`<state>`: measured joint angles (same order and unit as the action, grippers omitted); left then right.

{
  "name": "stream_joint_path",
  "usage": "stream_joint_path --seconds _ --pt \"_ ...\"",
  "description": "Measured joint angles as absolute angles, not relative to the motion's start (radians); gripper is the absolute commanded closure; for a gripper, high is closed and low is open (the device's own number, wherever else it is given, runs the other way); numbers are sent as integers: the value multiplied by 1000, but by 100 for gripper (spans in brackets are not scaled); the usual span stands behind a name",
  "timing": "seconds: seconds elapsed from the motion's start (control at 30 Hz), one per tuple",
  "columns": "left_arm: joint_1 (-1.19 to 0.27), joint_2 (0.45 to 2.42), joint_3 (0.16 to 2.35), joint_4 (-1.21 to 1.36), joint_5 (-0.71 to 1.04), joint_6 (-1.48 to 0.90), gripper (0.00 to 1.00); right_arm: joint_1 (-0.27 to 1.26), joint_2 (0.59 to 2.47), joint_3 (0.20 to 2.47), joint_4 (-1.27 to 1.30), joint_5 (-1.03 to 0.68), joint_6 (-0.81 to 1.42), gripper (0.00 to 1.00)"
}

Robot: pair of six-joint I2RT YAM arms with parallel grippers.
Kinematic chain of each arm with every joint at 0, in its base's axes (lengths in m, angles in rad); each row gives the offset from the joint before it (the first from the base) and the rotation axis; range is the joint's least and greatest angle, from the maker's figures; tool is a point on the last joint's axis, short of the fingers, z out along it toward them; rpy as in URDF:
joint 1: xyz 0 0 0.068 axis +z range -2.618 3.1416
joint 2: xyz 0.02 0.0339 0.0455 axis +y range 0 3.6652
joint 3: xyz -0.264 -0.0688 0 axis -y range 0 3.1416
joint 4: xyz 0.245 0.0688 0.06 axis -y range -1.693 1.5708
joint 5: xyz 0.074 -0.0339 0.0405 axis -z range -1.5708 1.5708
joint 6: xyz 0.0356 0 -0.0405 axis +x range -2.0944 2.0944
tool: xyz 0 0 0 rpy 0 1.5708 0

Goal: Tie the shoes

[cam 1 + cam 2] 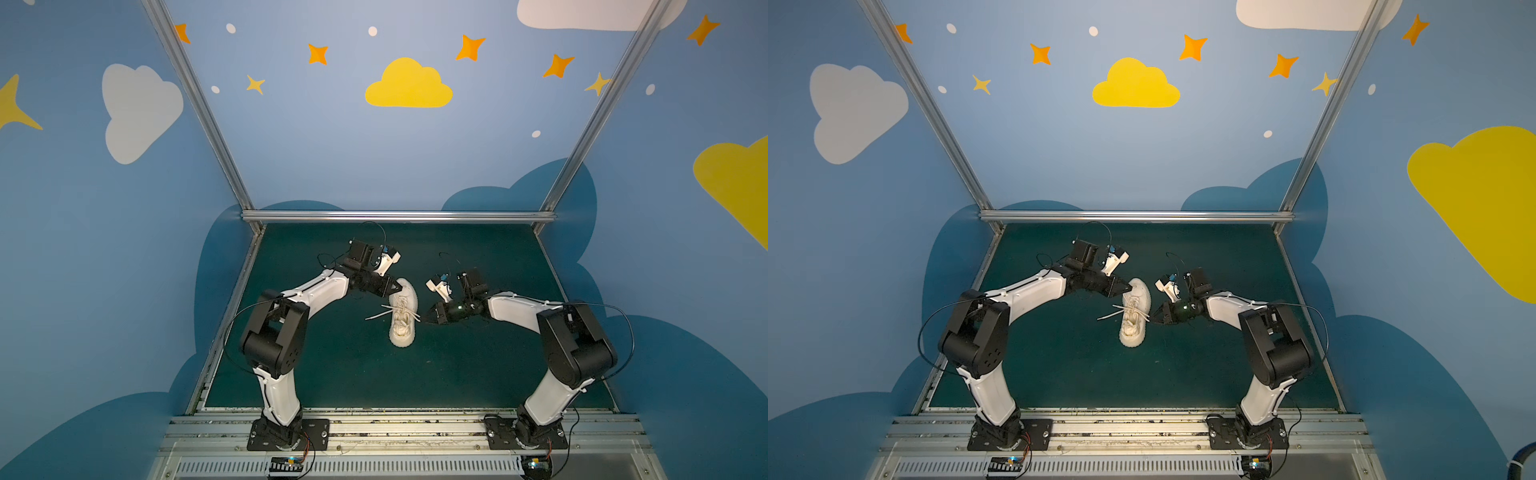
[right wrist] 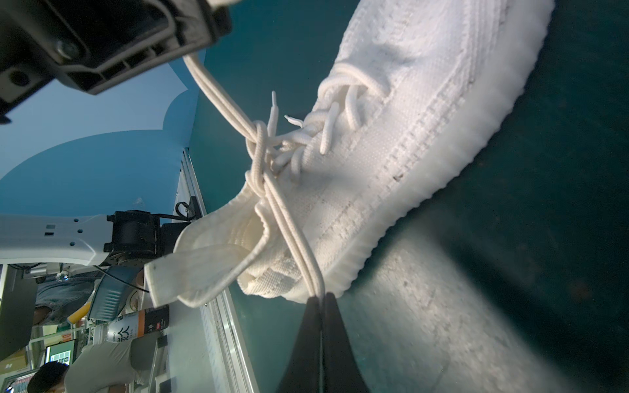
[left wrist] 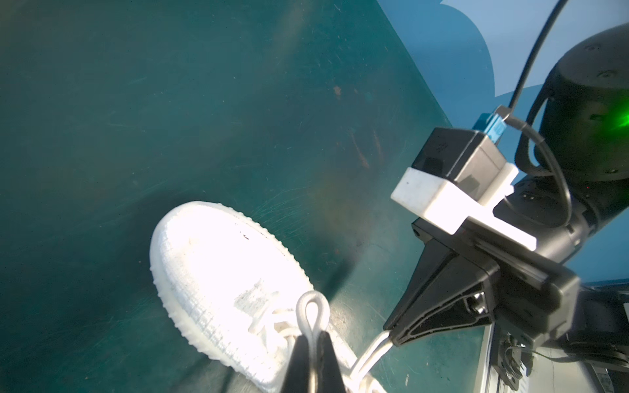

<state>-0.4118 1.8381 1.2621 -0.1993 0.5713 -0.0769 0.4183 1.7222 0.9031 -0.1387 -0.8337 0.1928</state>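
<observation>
Sneaker [image 1: 403, 316]: centre of both top views, on green table [image 1: 332, 374], between arms. Judged light; soft knit upper, ribbed springy sole; likely slides if tugged.

Laces [image 2: 292, 238]: round, limp, probably slick. Best hold: doubled strand near knot [image 2: 258, 153].

Left gripper [image 3: 311, 337]: fingers clamped on lace loop [image 3: 311, 308]. Right gripper [image 2: 321, 297]: fingers clamped on doubled lace.

No brand visible on sneaker. Bottle label [image 2: 136, 328], lower left of right wrist view: characters not readable.

text: none legible | bottle label [image 2: 136, 328]: rotated characters, unreadable
</observation>
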Motion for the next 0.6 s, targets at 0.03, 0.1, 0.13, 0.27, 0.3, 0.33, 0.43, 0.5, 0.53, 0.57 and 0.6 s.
stream_joint_path --seconds 0.03,0.1,0.13,0.27,0.3,0.33,0.43,0.5,0.53,0.57,0.6 --pt "-410 1836 1262 -198 571 -78 97 418 1720 901 -139 -834 193 100" --pt "-408 1836 1262 -192 570 -79 97 416 1719 896 -139 -834 193 100" --pt "-407 1836 1262 -190 570 -79 97 415 1719 893 -139 -834 193 100" --pt "-406 1835 1262 -186 569 -80 97 411 1715 882 -140 -831 193 100" --pt "-406 1835 1262 -186 569 -80 97 410 1712 878 -140 -831 193 100" --pt "-406 1834 1262 -186 569 -80 97 408 1708 874 -140 -830 194 100" --pt "-406 1826 1254 -173 569 -88 97 406 1702 868 -139 -830 196 100" --pt "-406 1816 1242 -163 569 -97 97 403 1701 866 -139 -831 197 100" --pt "-406 1811 1235 -158 570 -101 97 403 1701 865 -139 -831 199 100" --pt "-406 1806 1229 -154 569 -104 97 402 1701 865 -139 -831 200 100" --pt "-406 1801 1224 -149 570 -108 97 402 1701 865 -138 -831 201 100"
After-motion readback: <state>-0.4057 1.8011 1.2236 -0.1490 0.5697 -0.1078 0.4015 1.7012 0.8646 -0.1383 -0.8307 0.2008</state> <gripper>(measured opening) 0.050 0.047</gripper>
